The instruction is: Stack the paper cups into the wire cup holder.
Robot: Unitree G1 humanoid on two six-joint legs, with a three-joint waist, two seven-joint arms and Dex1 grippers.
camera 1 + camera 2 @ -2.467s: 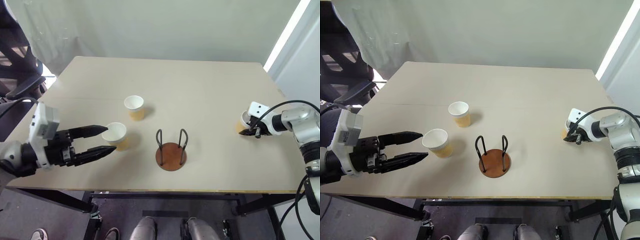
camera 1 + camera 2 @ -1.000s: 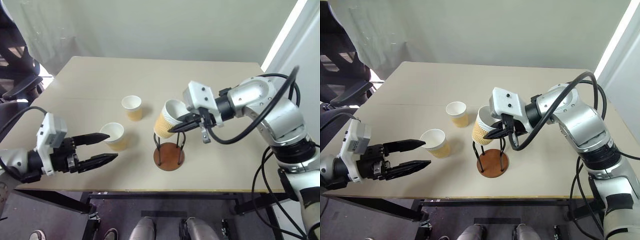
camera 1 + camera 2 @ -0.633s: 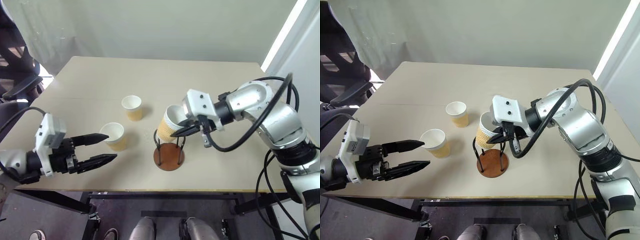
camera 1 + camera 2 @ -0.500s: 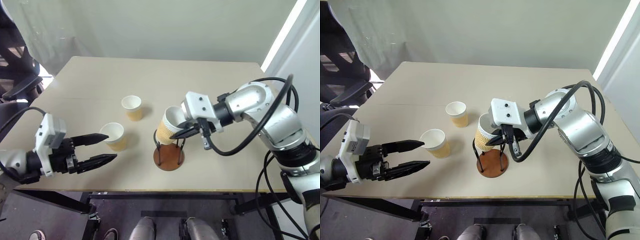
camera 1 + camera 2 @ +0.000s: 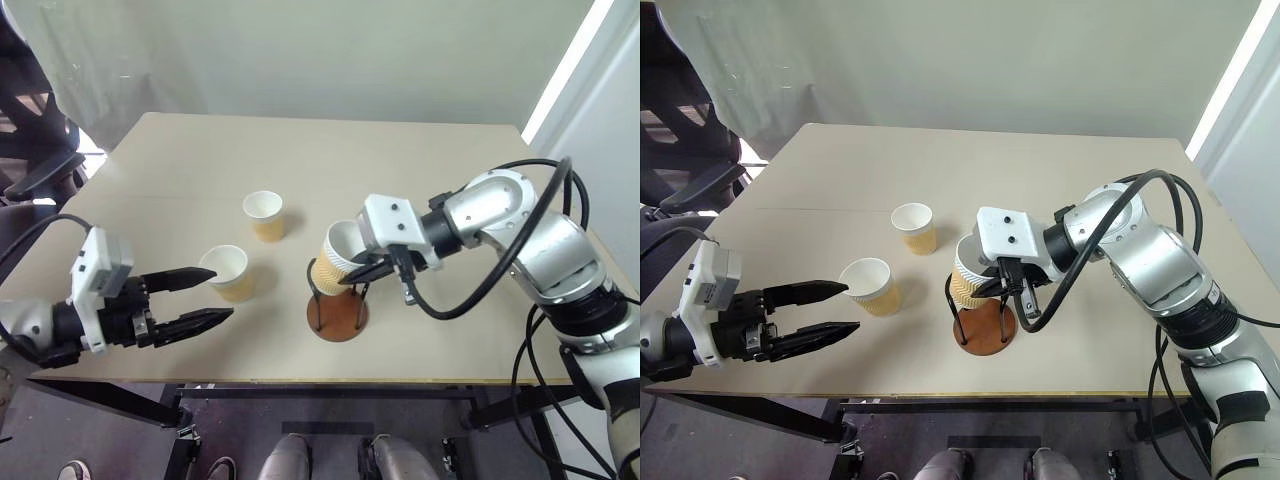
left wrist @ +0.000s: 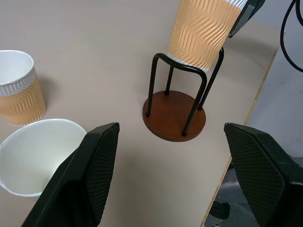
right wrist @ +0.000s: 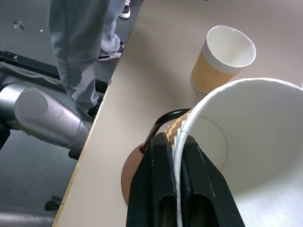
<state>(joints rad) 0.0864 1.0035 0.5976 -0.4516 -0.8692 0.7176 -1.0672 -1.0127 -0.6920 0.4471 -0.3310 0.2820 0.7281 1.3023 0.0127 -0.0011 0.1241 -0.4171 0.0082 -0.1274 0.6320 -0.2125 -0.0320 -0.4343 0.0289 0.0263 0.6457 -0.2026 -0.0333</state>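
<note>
Cups (image 5: 265, 215) stand on a beige table (image 5: 420, 160) near pale walls.

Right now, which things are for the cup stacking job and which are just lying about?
For the job:
- cup in the right pincer
- two cups on the table
- wire cup holder

Just there:
- black chair
- a person's legs

The left gripper (image 5: 205, 294) extends nearly level from the left side, its two black fingers (image 5: 175, 279) spread wide apart with nothing between them. The right arm bends inward from the right side, its wrist angled downward. The right gripper (image 7: 173, 156) is clamped, fingers pressed together on a thin wall.
</note>
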